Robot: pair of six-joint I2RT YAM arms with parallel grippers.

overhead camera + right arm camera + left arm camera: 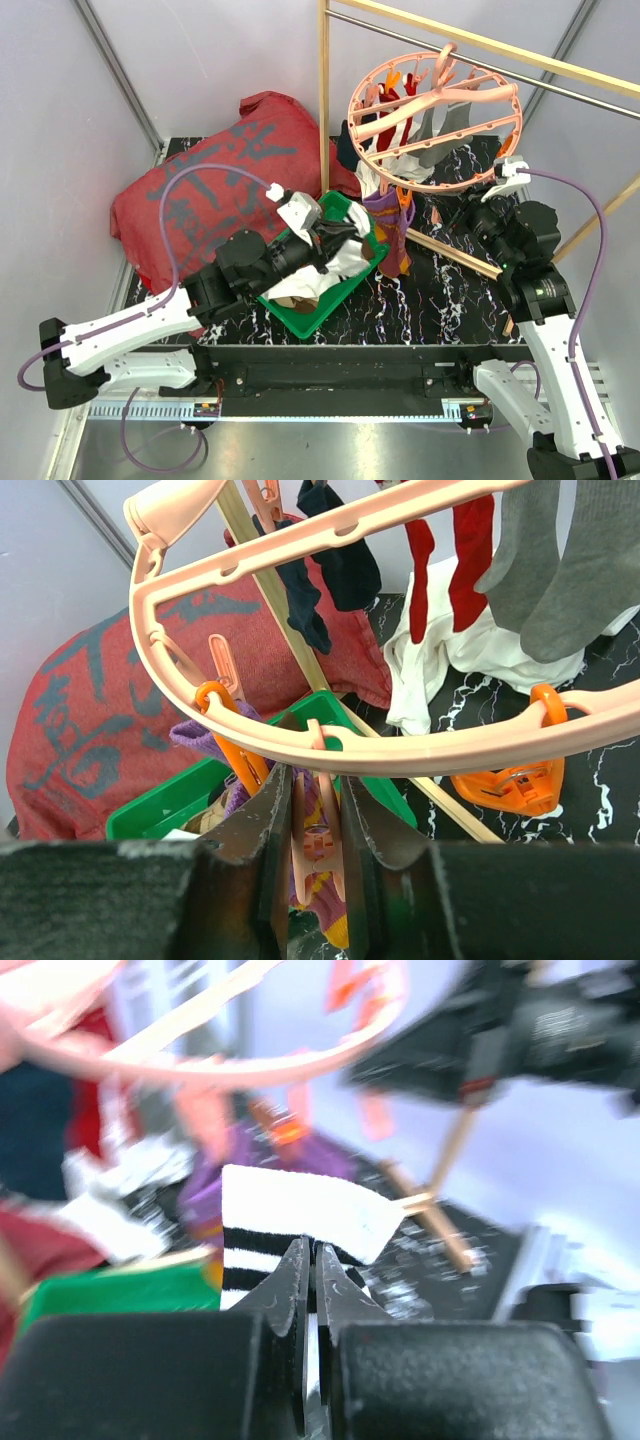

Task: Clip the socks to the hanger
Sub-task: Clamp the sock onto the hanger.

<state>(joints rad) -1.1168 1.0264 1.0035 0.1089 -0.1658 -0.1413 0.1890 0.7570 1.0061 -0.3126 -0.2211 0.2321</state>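
The salmon-pink ring hanger (436,120) hangs from the rail, with red, grey and navy socks (470,560) clipped to it. A purple-orange striped sock (390,228) hangs from an orange clip (232,750) on its near rim. My left gripper (347,236) is shut on a white sock with black stripes (290,1210) and holds it over the green tray, just below the ring. My right gripper (313,810) is under the ring's near rim, its jaws closed on a dangling pink clip (322,835).
The green tray (300,312) holds more socks, left of the hanger. A big red cloth (200,190) lies at the back left. The wooden-and-metal rail frame (324,100) stands around the hanger, its base bar (450,250) running across the dark marbled table.
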